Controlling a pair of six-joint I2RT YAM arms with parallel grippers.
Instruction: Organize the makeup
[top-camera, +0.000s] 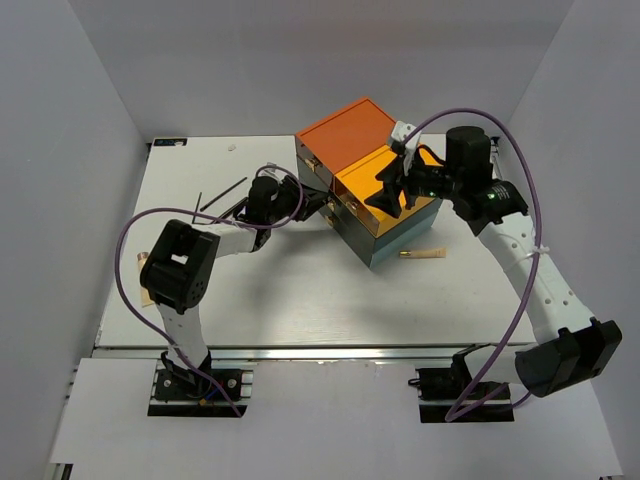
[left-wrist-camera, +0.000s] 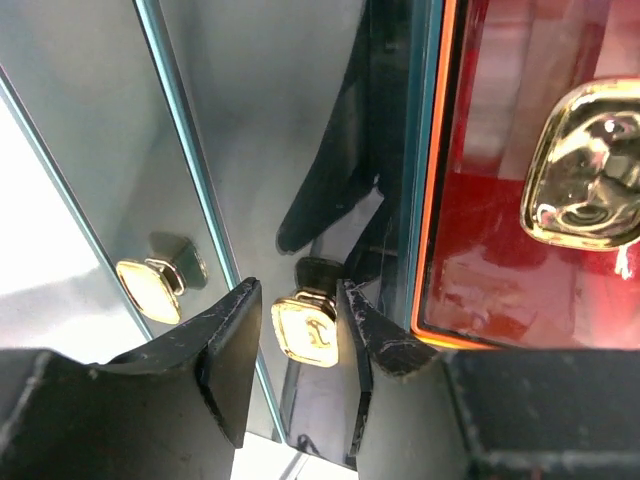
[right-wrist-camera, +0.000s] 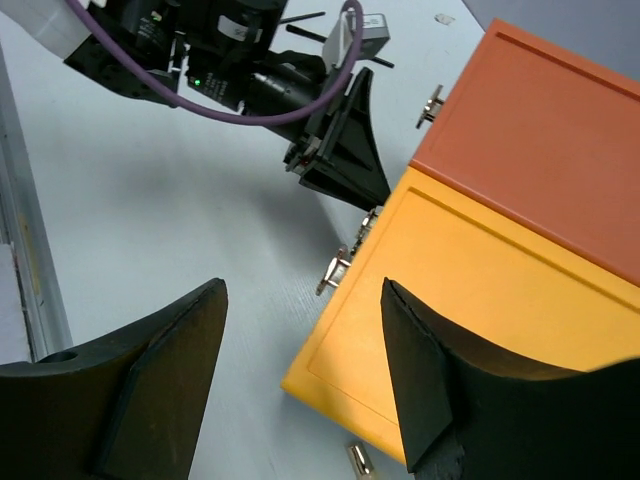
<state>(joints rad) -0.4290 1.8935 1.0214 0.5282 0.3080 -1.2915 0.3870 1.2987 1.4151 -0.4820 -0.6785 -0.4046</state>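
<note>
Table (top-camera: 300, 300): white, closed in by grey walls (top-camera: 300, 60).
Box (top-camera: 345, 135): far centre.
Left gripper (left-wrist-camera: 298, 290): narrow, either side of a gold knob (left-wrist-camera: 305, 330); grip unclear.
Right gripper (right-wrist-camera: 305, 290): wide, over the box.
Makeup: sticks (top-camera: 222, 195) far left; tube (top-camera: 425, 253) right, beside the box.

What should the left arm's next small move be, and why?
Probably close the left gripper on the knob: its fingers flank it, and slight gaps seem to show on both sides. The right gripper hangs open over the box.
</note>
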